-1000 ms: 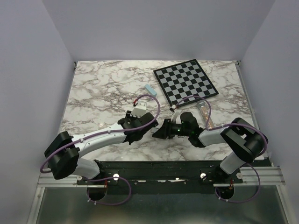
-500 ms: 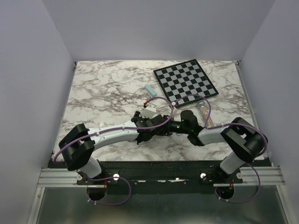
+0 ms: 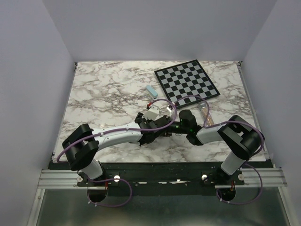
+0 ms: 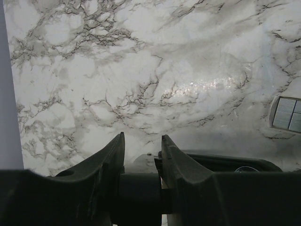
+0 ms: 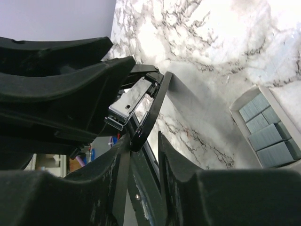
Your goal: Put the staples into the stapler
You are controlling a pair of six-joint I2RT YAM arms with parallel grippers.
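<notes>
Swung in toward centre since a second ago, your left gripper (image 4: 141, 141) now sits right beside the right gripper (image 5: 143, 141) at mid-table. The left jaws are clamped partway closed on the black body of the stapler (image 5: 154, 103). The right jaws, narrower than a moment earlier, are closing on its lower black part. The stapler's hinged top arm stands raised, and a silver metal channel (image 5: 130, 102) shows beneath it; you cannot tell whether staples sit inside. At 11 o'clock from the stapler in the overhead view lies a small pale box (image 3: 150, 90); the right wrist view shows blue-grey blocks in it. A checkerboard (image 3: 186, 83) lies at 1 o'clock and a clear tube (image 3: 206, 114) at 2 o'clock, all on the marble table (image 3: 103, 94).
</notes>
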